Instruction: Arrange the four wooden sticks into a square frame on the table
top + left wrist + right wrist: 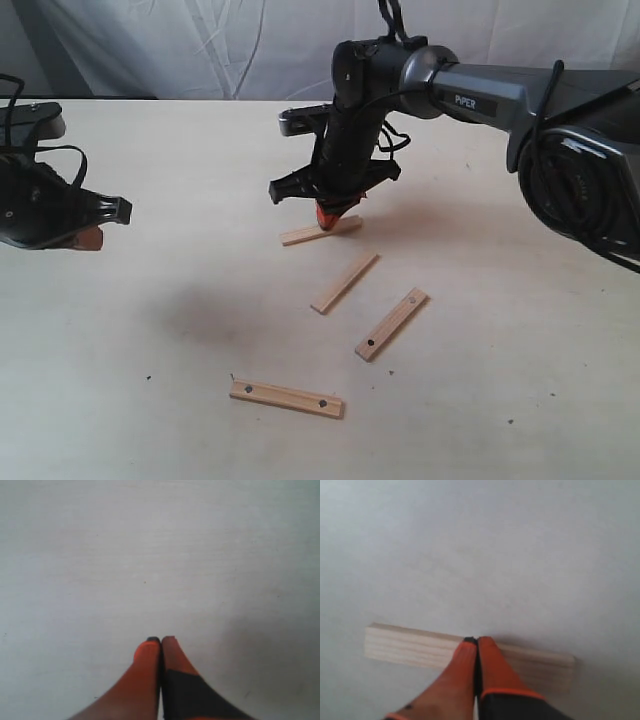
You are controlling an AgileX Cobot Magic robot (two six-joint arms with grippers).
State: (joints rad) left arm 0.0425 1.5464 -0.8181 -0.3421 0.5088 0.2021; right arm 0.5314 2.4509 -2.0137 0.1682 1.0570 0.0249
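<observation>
Right wrist view shows your right gripper (477,640) closed, tips touching a plain stick (410,646) mid-length, clamping nothing; your left gripper (161,640) is closed, empty. The four sticks (343,282) lie scattered flat on the table (150,300), looking light, stiff and skid-prone: pinch across the narrow width, mid-length.

Ext cam overlooks whole table (150,330) obliquely; wrist cams close, facing down; R shares far stick (300,237).

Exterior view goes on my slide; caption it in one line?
Shut right gripper at one wooden stick; three other sticks lie apart on the table, left gripper off to the side.
</observation>
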